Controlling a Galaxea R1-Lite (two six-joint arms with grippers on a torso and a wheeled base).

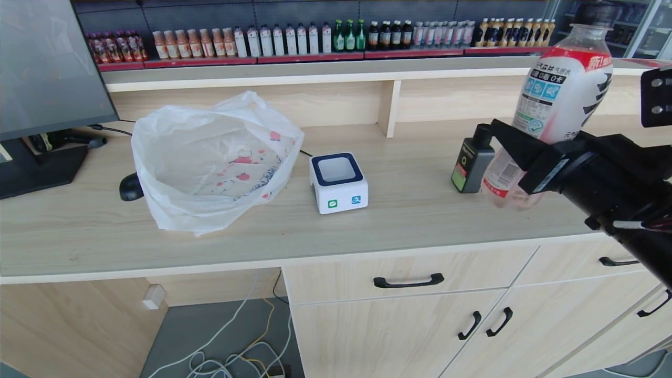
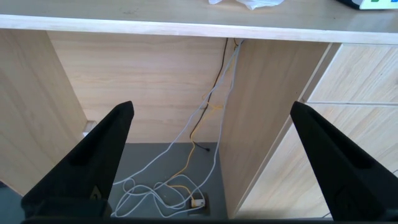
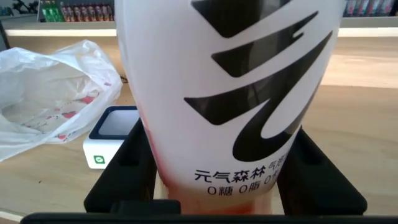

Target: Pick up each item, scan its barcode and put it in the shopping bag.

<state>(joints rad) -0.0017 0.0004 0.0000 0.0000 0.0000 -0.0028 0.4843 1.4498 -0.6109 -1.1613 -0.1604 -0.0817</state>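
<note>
Two grippers: left gripper has its fingers spread wide, holding nothing, raised before the light wooden counter. On top: white flower-printed plastic shopping bag, mouth open; white cube scanner with dark-blue rim just beside it; small dark green-labelled bottle. Right gripper clamps the clear plastic drink bottle with white-red label, tilted, at the counter's right end.

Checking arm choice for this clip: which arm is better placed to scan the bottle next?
Right. The right claw is shut on the bottle, raised over the counter right of the scanner. The left claw hangs open and empty in front of the counter.
</note>
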